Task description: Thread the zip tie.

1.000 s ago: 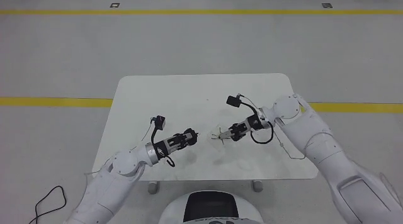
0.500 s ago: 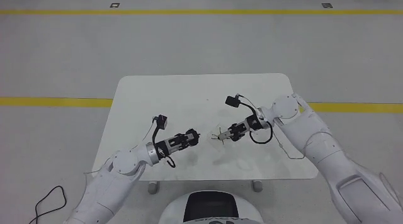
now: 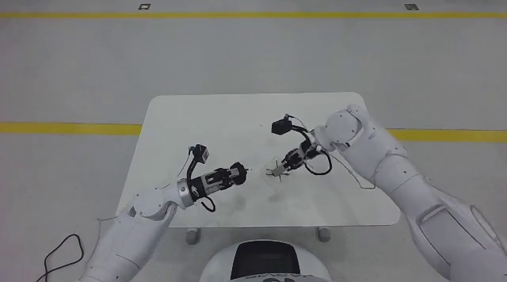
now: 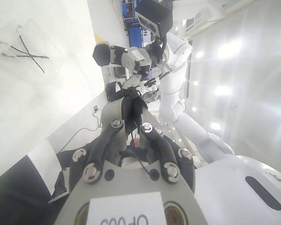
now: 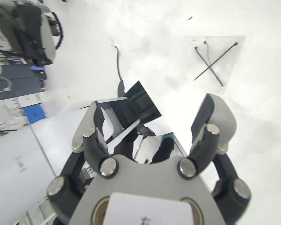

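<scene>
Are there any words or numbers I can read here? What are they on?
Left label, on the left gripper: upside down, cut off, unreadable.
Right label, on the right gripper: cut off, unreadable.
Arm shell print: blurred, unreadable.
Blue sign: too small.

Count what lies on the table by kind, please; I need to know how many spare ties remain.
Black zip ties: 3, crossed on the sheet
Clear sheet: 1
Total: 4
The shut left gripper seems to pinch one more zip tie, not counted.
</scene>
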Robot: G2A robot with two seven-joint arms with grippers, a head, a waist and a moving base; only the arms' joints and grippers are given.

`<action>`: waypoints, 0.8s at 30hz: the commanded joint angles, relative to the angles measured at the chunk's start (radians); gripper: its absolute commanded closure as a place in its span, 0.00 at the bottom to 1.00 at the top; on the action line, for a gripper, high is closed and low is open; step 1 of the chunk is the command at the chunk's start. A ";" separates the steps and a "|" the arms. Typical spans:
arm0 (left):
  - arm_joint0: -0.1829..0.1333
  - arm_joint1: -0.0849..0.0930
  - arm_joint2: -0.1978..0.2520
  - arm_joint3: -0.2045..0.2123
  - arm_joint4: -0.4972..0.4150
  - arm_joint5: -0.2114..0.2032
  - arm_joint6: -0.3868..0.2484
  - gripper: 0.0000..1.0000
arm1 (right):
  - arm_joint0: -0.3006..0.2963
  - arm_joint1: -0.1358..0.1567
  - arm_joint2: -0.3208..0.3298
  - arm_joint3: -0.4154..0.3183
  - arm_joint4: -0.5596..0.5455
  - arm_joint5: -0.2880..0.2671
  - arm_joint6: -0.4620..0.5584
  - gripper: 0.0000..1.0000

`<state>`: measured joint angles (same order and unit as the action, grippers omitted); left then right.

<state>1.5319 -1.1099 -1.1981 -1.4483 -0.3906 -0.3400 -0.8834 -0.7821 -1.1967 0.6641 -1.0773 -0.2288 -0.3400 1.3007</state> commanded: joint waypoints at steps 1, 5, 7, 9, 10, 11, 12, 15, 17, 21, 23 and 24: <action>0.000 0.000 0.000 0.000 0.000 0.000 0.000 1.00 | 0.017 -0.007 -0.038 0.013 -0.046 0.000 -0.044 0.00; 0.000 0.000 0.000 0.000 0.000 0.000 0.000 1.00 | 0.031 -0.016 -0.095 0.007 -0.109 0.000 -0.124 0.00; 0.000 0.000 0.000 0.000 0.000 0.000 0.000 1.00 | 0.031 -0.016 -0.095 0.007 -0.109 0.000 -0.124 0.00; 0.000 0.000 0.000 0.000 0.000 0.000 0.000 1.00 | 0.031 -0.016 -0.095 0.007 -0.109 0.000 -0.124 0.00; 0.000 0.000 0.000 0.000 0.000 0.000 0.000 1.00 | 0.031 -0.016 -0.095 0.007 -0.109 0.000 -0.124 0.00; 0.000 0.000 0.000 0.000 0.000 0.000 0.000 1.00 | 0.031 -0.016 -0.095 0.007 -0.109 0.000 -0.124 0.00; 0.000 0.000 0.000 0.000 0.000 0.000 0.000 1.00 | 0.031 -0.016 -0.095 0.007 -0.109 0.000 -0.124 0.00; 0.000 0.000 0.000 0.000 0.000 0.000 0.000 1.00 | 0.030 -0.016 -0.096 0.004 -0.115 0.000 -0.131 0.00; 0.000 0.000 0.000 0.000 0.000 0.000 0.000 1.00 | 0.018 -0.015 -0.107 -0.026 -0.157 0.000 -0.177 0.00; 0.000 0.000 0.000 0.000 0.000 0.000 0.000 1.00 | 0.015 -0.011 -0.153 -0.045 -0.252 0.000 -0.262 0.00; 0.000 0.000 0.000 0.000 0.000 0.000 0.000 1.00 | 0.025 -0.015 -0.195 -0.030 -0.295 0.000 -0.303 0.00; 0.000 0.000 0.000 0.000 0.000 0.000 0.000 1.00 | 0.033 -0.019 -0.216 -0.030 -0.312 0.000 -0.322 0.00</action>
<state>1.5319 -1.1099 -1.1982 -1.4483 -0.3906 -0.3400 -0.8834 -0.7578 -1.2121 0.4723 -1.1102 -0.5207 -0.3400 0.9985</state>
